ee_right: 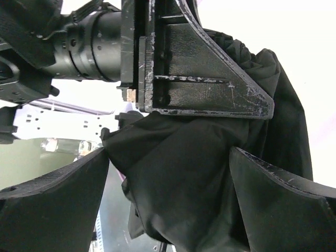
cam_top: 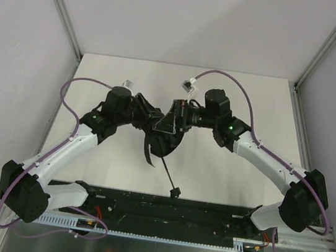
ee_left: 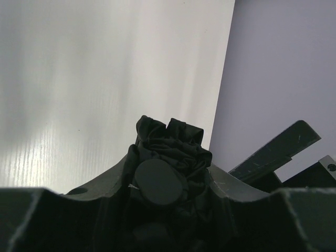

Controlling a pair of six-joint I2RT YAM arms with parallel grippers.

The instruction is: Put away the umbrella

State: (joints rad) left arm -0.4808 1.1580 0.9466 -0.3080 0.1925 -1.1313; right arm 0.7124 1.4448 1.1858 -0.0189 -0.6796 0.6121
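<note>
Umbrella [cam_top: 165,137] hangs over mid desk [cam_top: 254,94], bunched btwn both tools. L tool [ee_left: 169,173] is narrow, clamped on crumpled canopy fabric, w/ a round black cap right btwn its fingers. R tool [ee_right: 169,157] is wide and grips nothing. Fabric drapes through its gap and brushes one finger [ee_right: 283,199]; can't tell if it touches the other.

Key relation: the canopy bunch sits straight ahead of R tool, inside its gap, w/ L tool's finger plate just above it in R wrist view.

Long axis: shaft [cam_top: 169,173] runs from the bunch back toward the arm bases, ending at handle [cam_top: 175,191], well behind both tools. Both arms are abt equally near the canopy; R side is slightly nearer the handle.

My guess: R needs to close on the fabric or regrasp lower on the shaft.

No brands, labels or writing legible.
</note>
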